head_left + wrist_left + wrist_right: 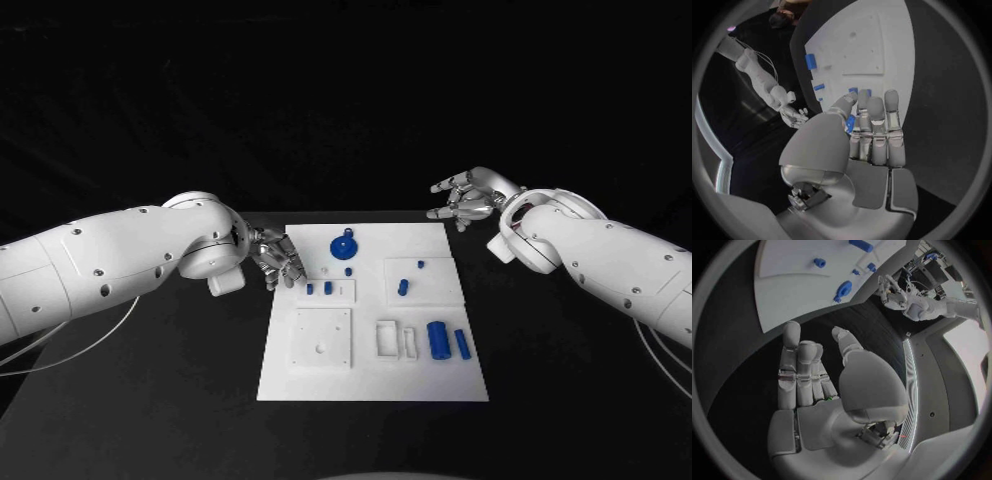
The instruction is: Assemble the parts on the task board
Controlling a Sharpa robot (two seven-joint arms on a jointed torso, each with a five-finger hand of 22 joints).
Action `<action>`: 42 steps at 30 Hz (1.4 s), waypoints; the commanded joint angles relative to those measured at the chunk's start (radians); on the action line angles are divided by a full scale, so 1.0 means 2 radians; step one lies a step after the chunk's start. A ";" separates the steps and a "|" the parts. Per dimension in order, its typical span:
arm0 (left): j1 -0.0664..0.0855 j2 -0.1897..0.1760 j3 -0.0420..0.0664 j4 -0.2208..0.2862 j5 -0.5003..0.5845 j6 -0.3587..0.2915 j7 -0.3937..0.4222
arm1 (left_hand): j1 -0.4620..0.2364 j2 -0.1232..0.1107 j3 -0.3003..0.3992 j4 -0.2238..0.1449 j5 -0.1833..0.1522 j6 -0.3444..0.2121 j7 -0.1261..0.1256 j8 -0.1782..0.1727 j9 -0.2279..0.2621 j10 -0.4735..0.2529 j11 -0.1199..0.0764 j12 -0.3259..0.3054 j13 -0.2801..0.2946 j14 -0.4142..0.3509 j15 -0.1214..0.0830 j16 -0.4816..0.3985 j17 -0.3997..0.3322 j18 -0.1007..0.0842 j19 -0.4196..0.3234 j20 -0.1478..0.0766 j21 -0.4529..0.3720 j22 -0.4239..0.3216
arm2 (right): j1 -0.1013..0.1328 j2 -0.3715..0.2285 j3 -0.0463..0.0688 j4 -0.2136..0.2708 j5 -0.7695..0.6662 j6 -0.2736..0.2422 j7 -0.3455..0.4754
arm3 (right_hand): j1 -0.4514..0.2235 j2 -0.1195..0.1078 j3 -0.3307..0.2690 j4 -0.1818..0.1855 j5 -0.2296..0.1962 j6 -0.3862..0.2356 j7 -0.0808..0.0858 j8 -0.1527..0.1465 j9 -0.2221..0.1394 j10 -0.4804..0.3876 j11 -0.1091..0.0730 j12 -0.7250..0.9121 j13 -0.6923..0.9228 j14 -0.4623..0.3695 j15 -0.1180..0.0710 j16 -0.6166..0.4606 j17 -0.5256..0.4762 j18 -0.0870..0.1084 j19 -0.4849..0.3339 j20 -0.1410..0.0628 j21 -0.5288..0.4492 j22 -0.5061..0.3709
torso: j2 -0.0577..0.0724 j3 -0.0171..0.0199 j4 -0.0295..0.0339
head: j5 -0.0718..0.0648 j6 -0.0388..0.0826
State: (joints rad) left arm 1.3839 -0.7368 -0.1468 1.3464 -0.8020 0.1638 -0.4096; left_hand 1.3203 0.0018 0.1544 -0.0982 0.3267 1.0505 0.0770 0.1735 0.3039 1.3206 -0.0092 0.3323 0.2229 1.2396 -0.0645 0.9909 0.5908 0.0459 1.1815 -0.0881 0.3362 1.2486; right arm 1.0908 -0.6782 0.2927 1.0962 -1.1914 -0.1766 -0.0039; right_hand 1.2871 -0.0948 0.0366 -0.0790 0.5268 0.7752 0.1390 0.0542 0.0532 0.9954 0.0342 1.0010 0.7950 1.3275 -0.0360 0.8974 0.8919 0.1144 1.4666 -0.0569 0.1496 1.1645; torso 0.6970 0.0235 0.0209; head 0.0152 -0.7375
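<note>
The white task board [375,375] lies mid-table. At its left edge my left hand [274,262] hangs with fingers straight and close together. In the left wrist view the left hand [870,135] holds nothing. Two small blue pegs [319,289] stand on the board just beyond its fingertips. My right hand [464,200] hovers over the black table past the board's far right corner, fingers spread, holding nothing. The right wrist view shows the right hand [814,385] with a bare palm.
A round blue piece [343,246] lies at the board's far middle. Two blue cylinders [449,341] lie at its right side beside a white slotted block [397,338]. A square white plate [322,337] sits on the near left of the board. Black table [144,400] surrounds it.
</note>
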 commanded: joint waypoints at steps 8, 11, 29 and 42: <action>0.002 0.015 -0.007 0.012 -0.026 -0.187 0.188 | 0.044 0.007 0.008 -0.036 -0.103 0.023 0.018 -0.046 -0.084 -0.043 0.037 -0.128 -0.081 0.005 0.026 -0.147 -0.074 0.011 -0.014 0.025 -0.070 -0.049 | 0.000 0.000 0.000 -0.001 -0.002 -0.002 0.004 | -0.003 0.002 0.003 -0.006 0.001 0.000 0.001 0.000 0.000 0.007 -0.001 -0.023 -0.031 -0.005 -0.001 -0.015 -0.008 0.007 0.015 0.001 -0.013 -0.017 | 0.001 -0.0004 -0.0006 | 0.000 0.007; 0.001 0.023 -0.017 0.008 -0.062 -0.213 0.219 | 0.046 0.000 0.003 -0.041 -0.127 0.029 0.018 -0.052 -0.094 -0.050 0.041 -0.135 -0.082 0.015 0.026 -0.146 -0.069 0.016 -0.005 0.026 -0.067 -0.045 | 0.000 0.000 0.000 0.000 -0.002 -0.002 0.004 | -0.003 0.003 0.004 -0.006 0.001 0.004 0.000 0.000 0.001 0.007 -0.001 -0.024 -0.035 -0.005 -0.001 -0.017 -0.008 0.007 0.015 0.000 -0.014 -0.019 | 0.001 -0.0003 -0.0006 | -0.001 0.009; -0.016 0.085 -0.044 -0.062 -0.242 -0.234 0.269 | 0.026 -0.037 0.019 -0.042 -0.066 0.015 0.016 -0.055 -0.118 -0.107 0.051 -0.136 -0.082 0.041 0.025 -0.068 -0.052 0.029 0.034 0.027 -0.049 0.018 | 0.000 0.003 0.000 0.003 -0.002 -0.002 0.005 | -0.004 0.004 0.004 -0.007 0.001 0.008 0.000 0.000 0.001 0.007 -0.001 -0.023 -0.039 -0.004 -0.001 -0.018 -0.008 0.006 0.015 0.000 -0.014 -0.022 | 0.001 -0.0001 -0.0013 | 0.001 0.012; -0.030 0.110 -0.046 -0.091 -0.300 -0.222 0.273 | 0.052 -0.048 0.004 -0.016 -0.070 0.001 0.015 -0.055 -0.119 -0.133 0.051 -0.137 -0.082 0.037 0.020 -0.007 -0.110 0.027 0.047 0.024 -0.057 0.040 | 0.000 0.005 0.000 0.003 -0.002 -0.004 0.008 | -0.005 0.004 0.007 -0.008 0.001 0.005 0.000 0.000 0.001 0.010 -0.002 -0.045 -0.067 -0.010 -0.001 -0.027 -0.012 0.004 0.010 0.001 -0.020 -0.031 | 0.001 -0.0001 -0.0009 | 0.000 0.012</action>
State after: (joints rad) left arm 1.3263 -0.5214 -0.2399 1.1691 -1.3429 -0.2889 0.1156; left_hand 1.4159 -0.0946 0.1579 -0.1326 0.1856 1.0585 0.1064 0.0667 0.0660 1.0549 0.0957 0.0646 0.0592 1.3167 -0.0235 0.9727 0.3718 0.0933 1.2690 -0.0428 0.2203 1.3081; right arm 1.0906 -0.6701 0.2927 1.1011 -1.1907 -0.1828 -0.0012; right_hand 1.2818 -0.0895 0.0490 -0.0914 0.5268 0.7865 0.1386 0.0542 0.0532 1.0088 0.0321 0.9165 0.6659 1.3120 -0.0389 0.8482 0.8690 0.1139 1.4665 -0.0568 0.1113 1.1045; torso 0.6991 0.0232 0.0190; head 0.0149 -0.7133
